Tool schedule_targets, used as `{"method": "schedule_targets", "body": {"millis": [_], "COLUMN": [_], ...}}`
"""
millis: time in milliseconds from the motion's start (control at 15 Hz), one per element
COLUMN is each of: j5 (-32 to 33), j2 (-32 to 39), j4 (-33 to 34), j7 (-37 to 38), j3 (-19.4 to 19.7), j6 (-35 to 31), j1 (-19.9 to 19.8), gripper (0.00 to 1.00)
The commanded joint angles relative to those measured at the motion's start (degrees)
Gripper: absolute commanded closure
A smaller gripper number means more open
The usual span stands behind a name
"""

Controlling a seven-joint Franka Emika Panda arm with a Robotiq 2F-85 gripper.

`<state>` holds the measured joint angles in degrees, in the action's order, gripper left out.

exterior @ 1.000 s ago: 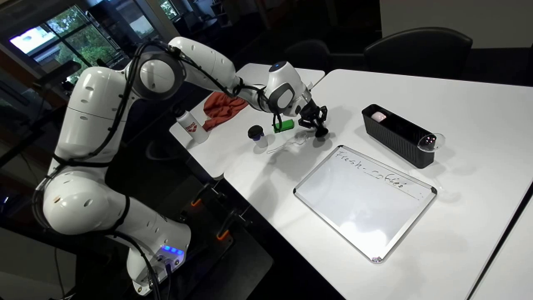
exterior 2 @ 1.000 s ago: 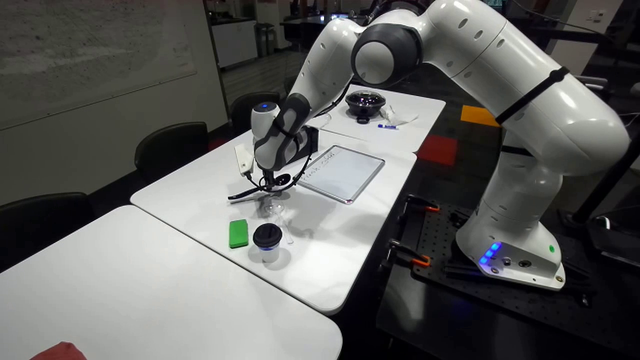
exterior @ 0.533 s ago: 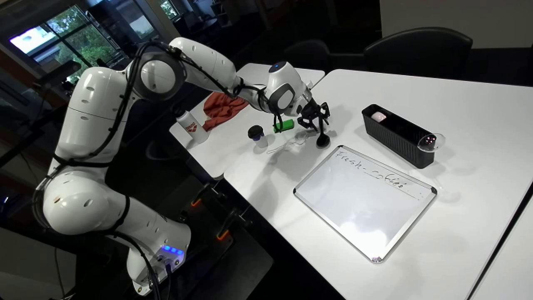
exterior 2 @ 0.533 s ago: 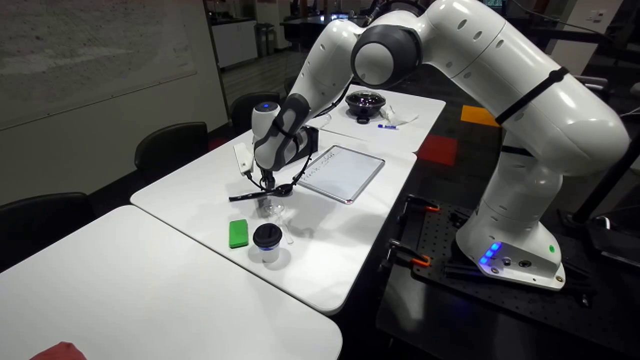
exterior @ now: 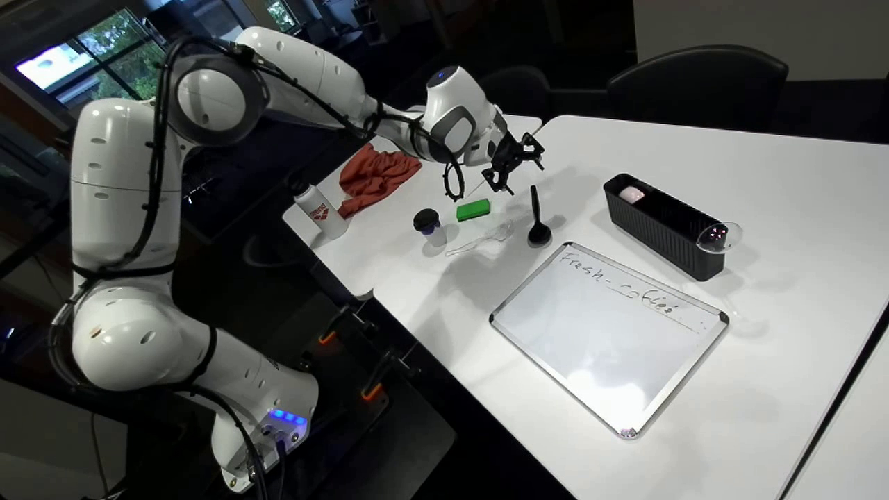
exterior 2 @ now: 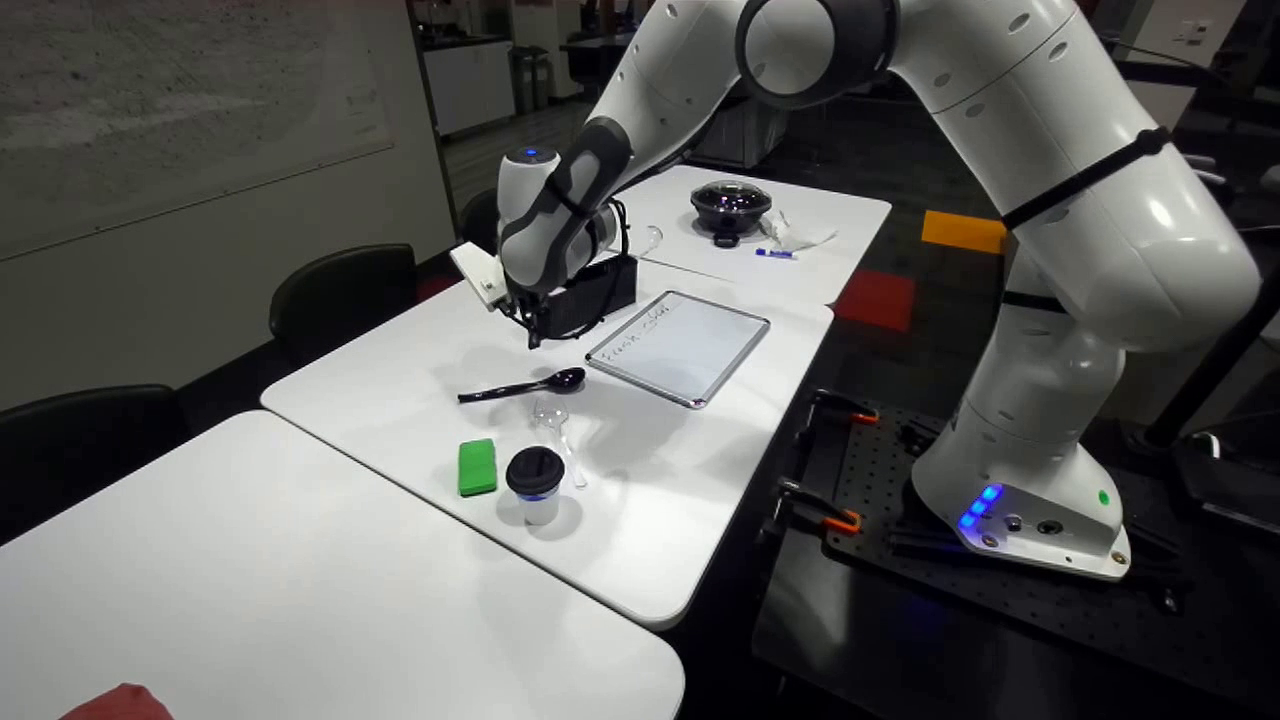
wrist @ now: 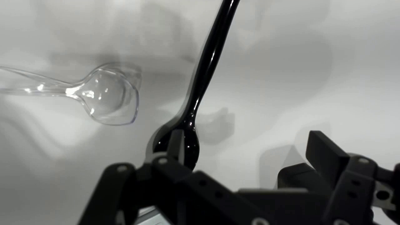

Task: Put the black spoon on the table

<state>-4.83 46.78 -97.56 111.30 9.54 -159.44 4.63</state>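
Black two-fingered gripper: fingers wide apart, holding nothing | slim glossy-black spoon: lying on smooth white table | ribbed black rectangular tray: rounded pale-pink object inside

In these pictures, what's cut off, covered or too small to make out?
Wrist view: the top edge crops the black spoon, and the hand hides part of its bowl.
Wrist view: the left edge crops the clear utensil.
In an exterior view: the lid hides the inside of the cup.
In an exterior view: the writing on the white board is too small to read surely past "Fresh".
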Motion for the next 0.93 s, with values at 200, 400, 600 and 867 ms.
{"method": "schedule_targets", "body": {"millis": [200,400,600,867], "j5": [6.9,11.6,15.3,18.8], "j2": [-15.5,-18.6,-20.8,-22.4], "j4": [-11.3,-13.1,-14.7,-16.5], "j7": [-4.1,-3.4,-2.9,-2.7], "j3": [4.9,5.3,5.1,4.6], "j6": [13.3,16.3,16.9,16.5], "j1": [4.1,4.5,4.7,4.7], "gripper": [0.0,0.0,0.0,0.0]}}
